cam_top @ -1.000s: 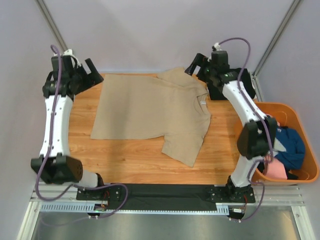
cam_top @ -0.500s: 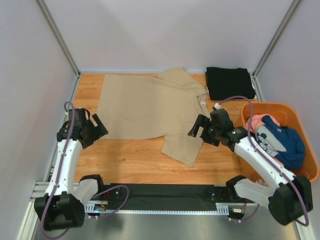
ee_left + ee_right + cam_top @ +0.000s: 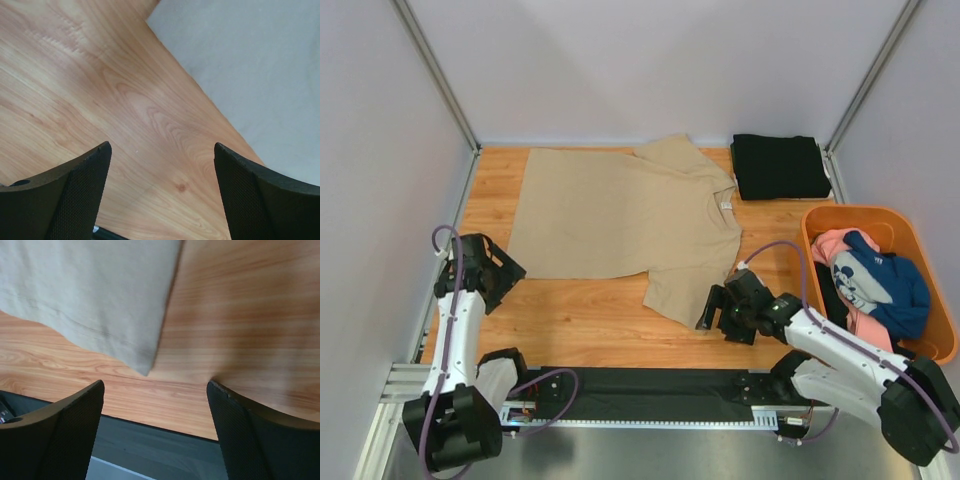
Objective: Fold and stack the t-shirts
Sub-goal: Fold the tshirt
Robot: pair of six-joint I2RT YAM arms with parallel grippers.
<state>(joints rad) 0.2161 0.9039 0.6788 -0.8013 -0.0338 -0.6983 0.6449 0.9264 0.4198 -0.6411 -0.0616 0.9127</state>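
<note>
Orange plastic tub point(image 3: 865, 209) off the collar end of the tan t-shirt point(image 3: 620, 210), well apart from it, on the robot's right. Inside, heaped loosely: a blue cartoon-print t-shirt point(image 3: 885, 282) on top, and a pink t-shirt point(image 3: 830, 243) bunched at the corner nearest the tan collar and showing again under the blue one's near side. Both crumpled (a loose heap rather than a stack). Outside the tub, beyond the tan collar towards the far edge of the desk point(image 3: 580, 310): a black t-shirt point(image 3: 780, 166), folded into a neat rectangle, lying apart from the tan cloth.

Tan t-shirt itself spread flat across the desk, hem towards the robot's left, collar towards its right, far sleeve rumpled, near sleeve reaching towards the arms' bases.

Right pincer point(image 3: 155, 385) low over bare wood just beside the near sleeve's corner, pointing at it. Seen from the right wrist, that corner ahead of the gap between the fingers, not inside it and not touched. Jaws spread wide, gripping nothing.

Left pincer point(image 3: 161, 147) near the hem's near corner, apart from the cloth. From the left wrist, bare wood under the gap and the tan edge running off ahead and to one side. Jaws likewise wide and empty, clear of the shirt.
</note>
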